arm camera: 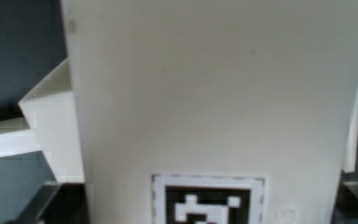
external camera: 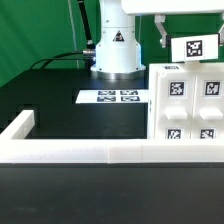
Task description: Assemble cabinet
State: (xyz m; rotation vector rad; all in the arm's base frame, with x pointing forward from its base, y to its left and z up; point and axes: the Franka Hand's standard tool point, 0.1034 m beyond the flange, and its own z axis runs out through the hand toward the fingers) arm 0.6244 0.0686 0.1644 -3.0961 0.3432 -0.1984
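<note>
The white cabinet body [external camera: 190, 110] lies on the black table at the exterior view's right, with several square tags on its upper faces. My gripper [external camera: 188, 38] hangs above it and is shut on a white cabinet panel [external camera: 193, 47] that shows one tag. The panel sits on top of the body. In the wrist view the panel [arm camera: 202, 90] fills most of the picture, its tag [arm camera: 217, 202] sitting between the jaws of my gripper [arm camera: 197, 198]. Part of another white piece [arm camera: 43, 115] shows behind it.
A long low white L-shaped rail [external camera: 95, 152] runs along the table's front and turns back at the exterior view's left [external camera: 20, 126]. The marker board [external camera: 118, 97] lies flat near the robot base [external camera: 113, 50]. A green backdrop stands behind.
</note>
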